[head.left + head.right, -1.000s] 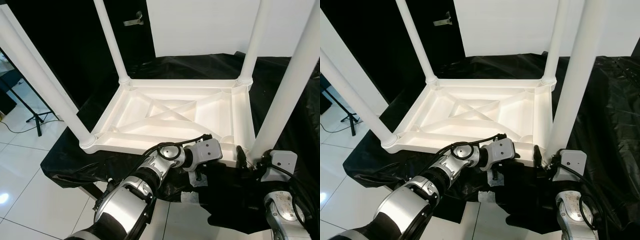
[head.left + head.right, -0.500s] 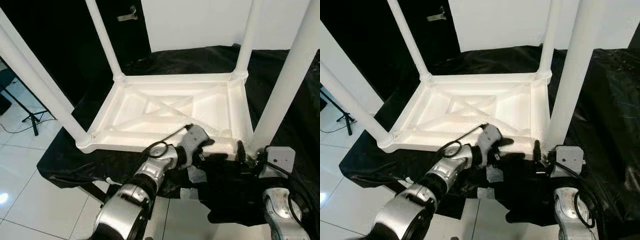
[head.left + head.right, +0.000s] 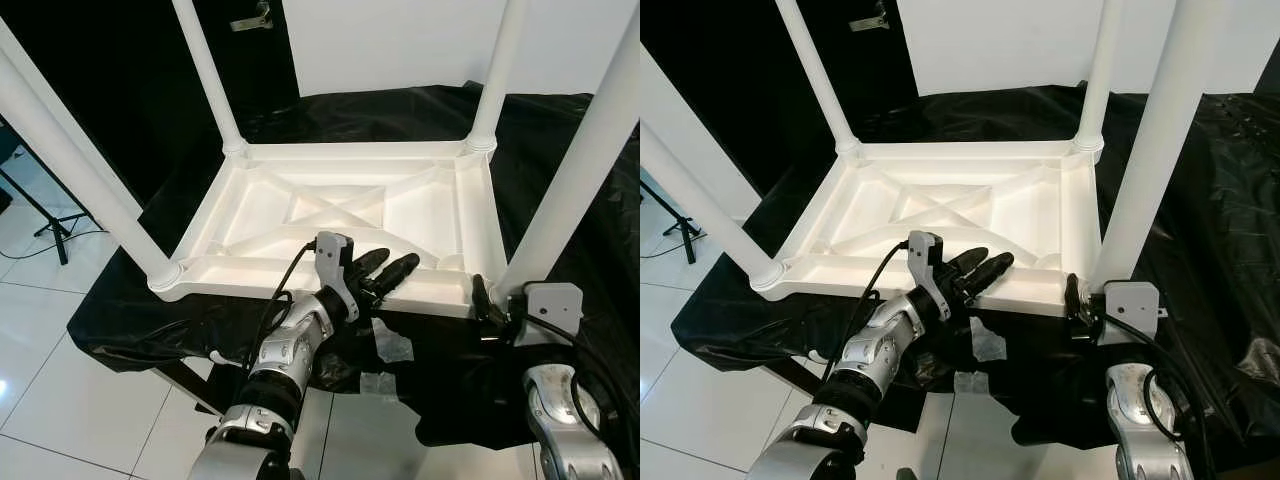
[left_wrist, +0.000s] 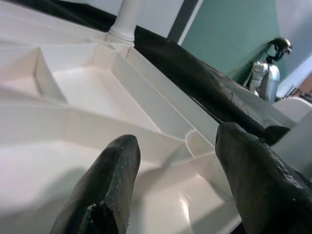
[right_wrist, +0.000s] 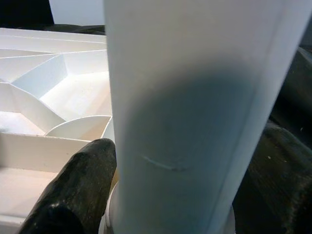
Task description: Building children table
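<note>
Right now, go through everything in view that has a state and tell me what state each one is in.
Table top: upside down on the black sheet, ribbed underside up.
Four legs: all fitted, standing upright from the corners.
Left gripper: jaws open, over the table's near rim.
Right gripper: jaws around the near right leg at its base.
Door: shut.

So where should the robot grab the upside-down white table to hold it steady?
Probably the near rim of the table, from the robot's side. It is a thin upright wall facing the robot, so the open left gripper, already reaching over it, could pinch it. The right gripper is at the near right leg.
</note>
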{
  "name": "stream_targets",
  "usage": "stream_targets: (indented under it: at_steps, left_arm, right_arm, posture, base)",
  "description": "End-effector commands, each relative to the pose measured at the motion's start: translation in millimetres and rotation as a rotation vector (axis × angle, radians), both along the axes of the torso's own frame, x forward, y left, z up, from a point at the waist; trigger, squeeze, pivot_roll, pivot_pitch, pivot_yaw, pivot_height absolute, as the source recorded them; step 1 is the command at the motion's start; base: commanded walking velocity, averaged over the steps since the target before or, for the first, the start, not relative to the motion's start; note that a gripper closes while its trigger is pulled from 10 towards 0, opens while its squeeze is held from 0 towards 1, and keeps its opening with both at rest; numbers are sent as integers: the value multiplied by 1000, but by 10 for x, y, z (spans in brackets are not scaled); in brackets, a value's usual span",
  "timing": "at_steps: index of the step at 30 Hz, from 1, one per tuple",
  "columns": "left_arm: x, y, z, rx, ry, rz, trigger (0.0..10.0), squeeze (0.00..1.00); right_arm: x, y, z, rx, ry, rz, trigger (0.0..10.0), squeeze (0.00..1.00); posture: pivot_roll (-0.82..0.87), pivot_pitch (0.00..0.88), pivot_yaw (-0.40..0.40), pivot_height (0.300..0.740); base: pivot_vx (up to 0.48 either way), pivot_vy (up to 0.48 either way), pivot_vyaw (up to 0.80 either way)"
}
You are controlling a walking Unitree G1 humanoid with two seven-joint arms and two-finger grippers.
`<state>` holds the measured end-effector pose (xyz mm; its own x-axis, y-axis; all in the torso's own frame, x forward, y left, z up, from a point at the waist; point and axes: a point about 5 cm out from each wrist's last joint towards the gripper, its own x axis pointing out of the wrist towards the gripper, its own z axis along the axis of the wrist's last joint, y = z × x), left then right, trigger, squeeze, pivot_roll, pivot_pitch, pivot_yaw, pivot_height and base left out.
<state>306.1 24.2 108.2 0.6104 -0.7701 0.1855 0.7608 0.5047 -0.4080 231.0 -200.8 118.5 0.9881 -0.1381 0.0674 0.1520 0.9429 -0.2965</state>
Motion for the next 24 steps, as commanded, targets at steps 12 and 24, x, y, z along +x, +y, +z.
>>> stream_targets:
  at_steps: [12,24]
  left_arm:
    - [-115,227,-57,-56,78,82,10000,0]
    - [-148,166,-33,-33,73,74,10000,0]
  right_arm:
    - [152,21,-207,-33,145,-49,0,0]
    - [235,-754,-100,-191,202,-375,10000,0]
  posture:
    - [13,0,111,740]
    - [-3,0,109,740]
  base:
    - [0,0,0]
    - [0,0,0]
